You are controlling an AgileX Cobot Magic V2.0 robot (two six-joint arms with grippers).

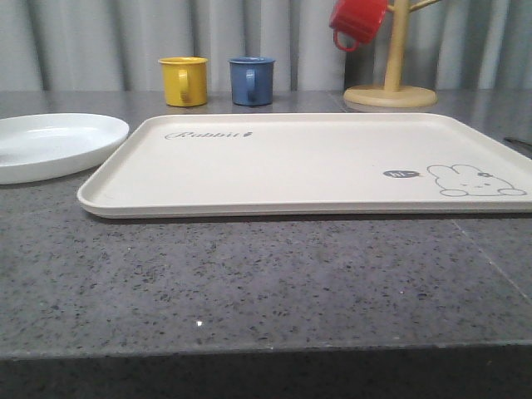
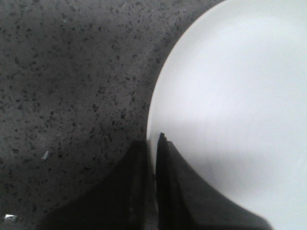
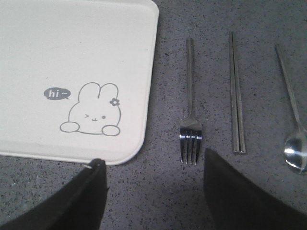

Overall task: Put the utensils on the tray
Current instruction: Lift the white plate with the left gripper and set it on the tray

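Observation:
The cream tray [image 1: 291,162] with the bunny print lies in the middle of the table, nothing on it. In the right wrist view its corner [image 3: 96,43] lies beside three utensils on the grey tabletop: a silver fork [image 3: 190,96], a pair of slim metal sticks [image 3: 236,91] and a spoon [image 3: 293,129]. My right gripper [image 3: 152,160] hovers open above the table, between the tray corner and the fork's tines, holding nothing. The white plate [image 1: 50,145] rests left of the tray. My left gripper [image 2: 153,141] is shut on the plate's rim [image 2: 158,96], one finger outside and one over the plate.
A yellow mug [image 1: 184,81] and a blue mug [image 1: 251,80] stand behind the tray. A red mug [image 1: 357,22] hangs on a wooden mug tree [image 1: 391,93] at the back right. Bare grey tabletop [image 1: 266,283] stretches in front of the tray.

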